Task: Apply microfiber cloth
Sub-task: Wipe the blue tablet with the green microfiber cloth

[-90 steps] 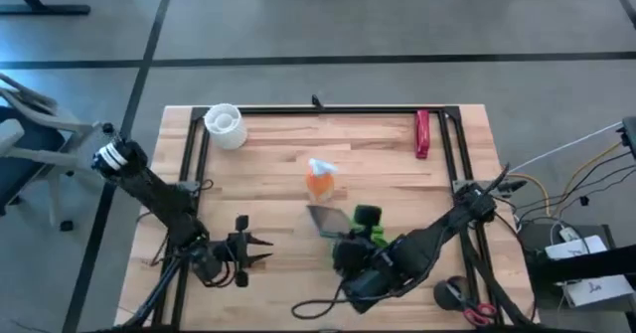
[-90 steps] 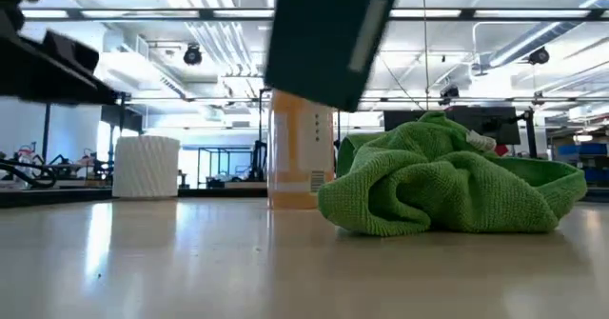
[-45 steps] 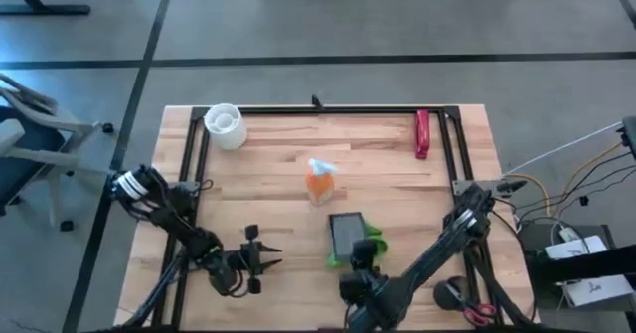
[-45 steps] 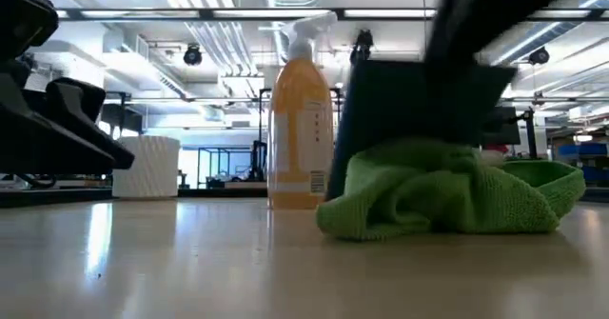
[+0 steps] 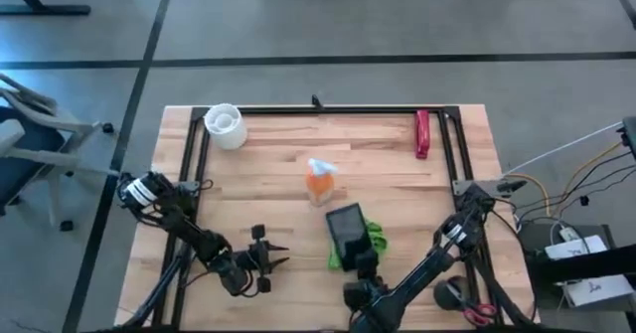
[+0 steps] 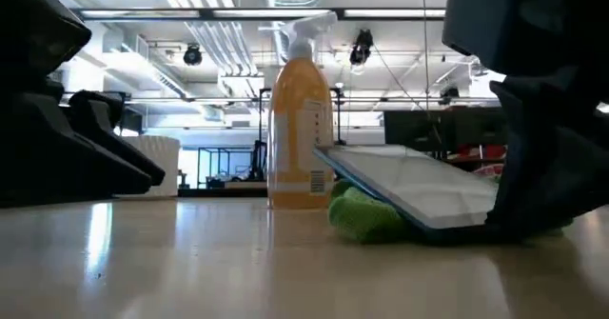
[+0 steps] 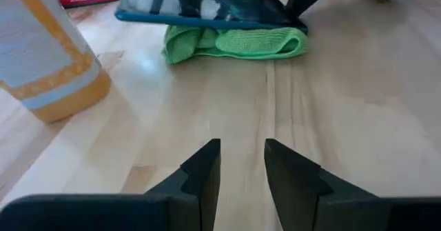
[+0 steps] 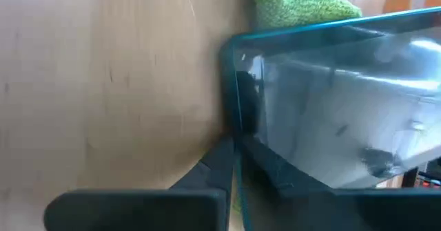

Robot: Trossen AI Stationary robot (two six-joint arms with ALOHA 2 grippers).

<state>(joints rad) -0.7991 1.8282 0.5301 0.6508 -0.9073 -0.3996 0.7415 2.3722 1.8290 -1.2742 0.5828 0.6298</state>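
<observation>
- High view: the right gripper (image 5: 360,263) is sitting at the lower middle of the frame, its fingers clamped on the near edge of a black slab (image 5: 345,233).
- The slab is lying on top of the microfiber cloth (image 5: 372,241), which is peeking out green along the slab's right side and lower left corner, just below the centre of the frame.
- An orange spray bottle (image 5: 320,181) is standing just above the slab, close to the middle of the table (image 5: 278,164).
- The left gripper (image 5: 281,260) is hovering at the lower left, well apart from the cloth, its fingers held slightly apart and gripping nothing.
- A white cup (image 5: 225,125) is standing at the upper left of the table, and a red tool (image 5: 422,133) is lying at the upper right.
- In the low view the slab (image 6: 409,186) is tilting, its left end raised, with the cloth (image 6: 366,214) bunched under it and the bottle (image 6: 301,119) standing behind.
</observation>
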